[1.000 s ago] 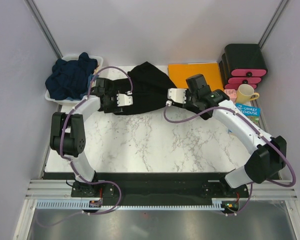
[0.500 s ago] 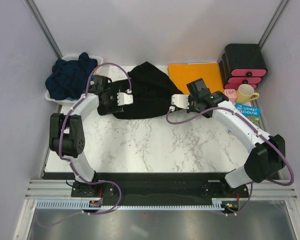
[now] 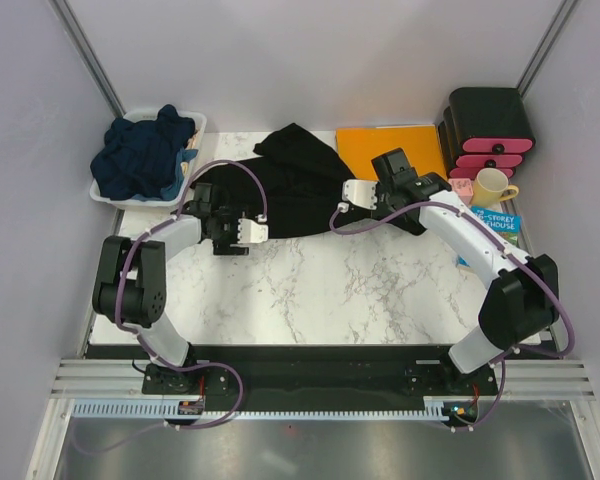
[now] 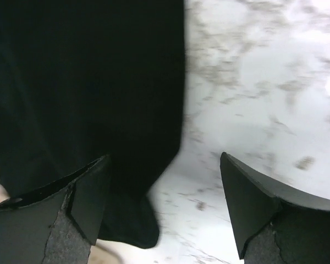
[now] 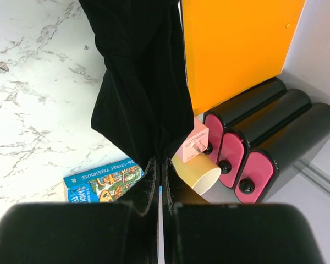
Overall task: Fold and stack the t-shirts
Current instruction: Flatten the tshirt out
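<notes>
Black t-shirt point(image 3: 298, 178); "STOREY TREEHOUSE" book point(image 3: 496, 222)

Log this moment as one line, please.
left fingers: open over black t-shirt edge | right fingers: shut on black t-shirt | navy t-shirts: piled in basket

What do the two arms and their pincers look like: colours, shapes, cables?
The left arm and right arm have white link shells and black rounded joints; a purple cable loops along each. The left pincer and right pincer have black bodies and dark, wedge-shaped fingers.
</notes>
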Motion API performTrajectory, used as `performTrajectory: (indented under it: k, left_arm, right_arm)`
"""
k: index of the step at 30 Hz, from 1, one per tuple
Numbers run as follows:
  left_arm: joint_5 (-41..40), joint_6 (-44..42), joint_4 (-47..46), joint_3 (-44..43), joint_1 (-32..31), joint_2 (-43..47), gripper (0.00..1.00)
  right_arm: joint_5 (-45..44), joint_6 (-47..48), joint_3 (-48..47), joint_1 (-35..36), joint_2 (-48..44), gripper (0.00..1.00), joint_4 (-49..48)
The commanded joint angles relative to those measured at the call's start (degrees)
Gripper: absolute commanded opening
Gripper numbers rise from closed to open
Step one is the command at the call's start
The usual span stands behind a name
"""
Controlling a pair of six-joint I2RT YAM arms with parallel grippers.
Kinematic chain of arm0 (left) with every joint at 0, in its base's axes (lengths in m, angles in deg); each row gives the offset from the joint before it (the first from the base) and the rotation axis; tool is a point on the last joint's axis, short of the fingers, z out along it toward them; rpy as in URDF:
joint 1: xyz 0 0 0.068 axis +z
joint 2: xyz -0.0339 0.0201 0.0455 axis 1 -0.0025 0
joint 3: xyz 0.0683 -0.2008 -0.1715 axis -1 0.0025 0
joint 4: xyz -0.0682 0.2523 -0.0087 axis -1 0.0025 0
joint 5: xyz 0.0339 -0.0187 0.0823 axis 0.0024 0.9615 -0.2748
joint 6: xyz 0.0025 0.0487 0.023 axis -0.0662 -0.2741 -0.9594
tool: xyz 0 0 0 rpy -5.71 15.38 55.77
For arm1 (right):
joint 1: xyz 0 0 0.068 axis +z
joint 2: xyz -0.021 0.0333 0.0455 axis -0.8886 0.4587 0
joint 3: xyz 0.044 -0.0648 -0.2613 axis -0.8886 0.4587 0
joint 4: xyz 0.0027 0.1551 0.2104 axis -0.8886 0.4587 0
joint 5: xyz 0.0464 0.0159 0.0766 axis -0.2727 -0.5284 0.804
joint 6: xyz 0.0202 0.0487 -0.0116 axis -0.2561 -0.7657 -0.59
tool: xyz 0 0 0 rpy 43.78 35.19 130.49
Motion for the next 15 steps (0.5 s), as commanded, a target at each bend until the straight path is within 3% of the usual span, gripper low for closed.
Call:
performTrajectory:
  k: [1, 8, 10, 11, 12, 15]
  left_arm:
    - [-3.61, -1.09, -15.77, 2.09, 0.05, -3.61, 0.87]
    - [-5.72, -3.18, -21.94, 2.35, -0.12, -7.13, 0.83]
    - [-5.64, -5.65, -16.98, 2.18, -0.12, -7.23, 0.69]
    - [-5.46, -8.27, -13.8, 0.44, -0.12, -7.23, 0.51]
    - [-5.37, -8.38, -11.16, -0.36, -0.12, -7.05, 0.02]
    - [-2.3, -8.03, -0.35, -6.07, 0.05, -5.83, 0.02]
  right_arm:
    - [0.13, -1.11, -3.02, -0.05, 0.58, 0.0, -0.41]
    - [0.22, -1.02, -3.11, -0.05, 0.49, 0.0, -0.41]
    - [0.22, -0.93, -3.2, -0.05, 0.49, 0.0, -0.41]
    - [-0.05, -0.85, -3.11, -0.14, 0.58, 0.0, -0.49]
    - [-0.14, -0.76, -3.02, 0.03, 0.49, 0.0, -0.5]
    - [-0.14, -0.49, -2.93, -0.23, 0.49, 0.0, -0.67]
